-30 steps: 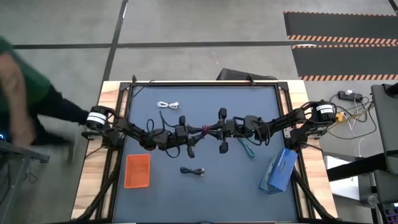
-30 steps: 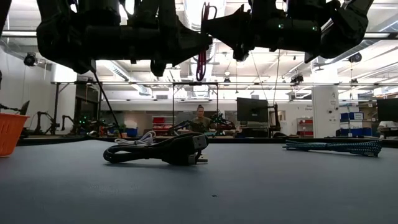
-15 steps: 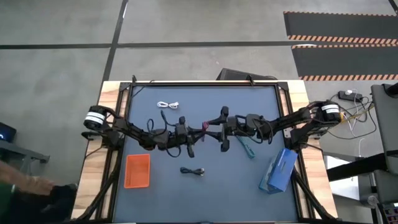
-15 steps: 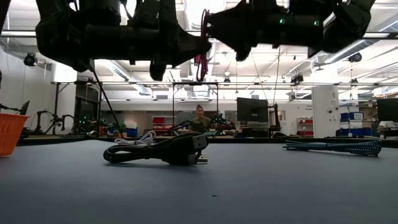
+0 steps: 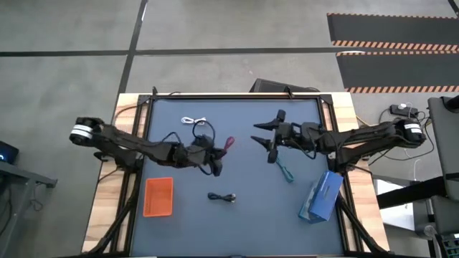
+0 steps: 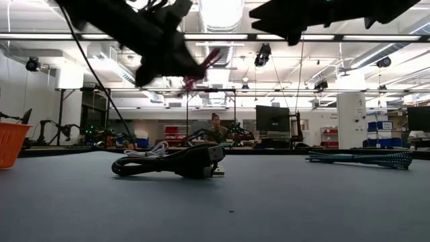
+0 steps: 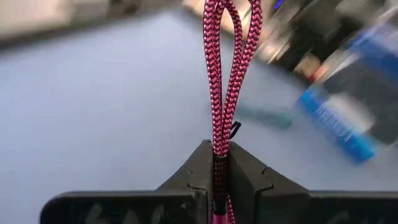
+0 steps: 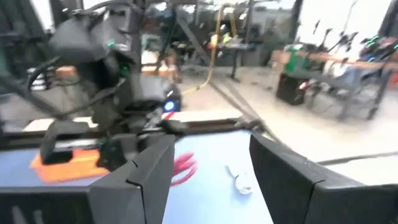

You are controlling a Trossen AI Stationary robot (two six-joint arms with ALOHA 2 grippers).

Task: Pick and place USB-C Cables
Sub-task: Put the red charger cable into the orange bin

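Beside the orange tray (image 5: 158, 196), on the side toward the table's middle and raised off the mat, the left gripper (image 5: 221, 149) is pinched tight on the magenta-pink cable (image 7: 225, 74), whose loop extends out past the fingertips. The right gripper (image 5: 268, 140) hangs farther from the tray with its fingers spread and empty. The teal-blue cable (image 5: 285, 172), black cable (image 5: 222, 197) and white cable (image 5: 193, 121) lie on the mat, all outside the tray. The dangling loop could catch the tray's rim on lowering. Bare mat between gripper and tray looks clear.
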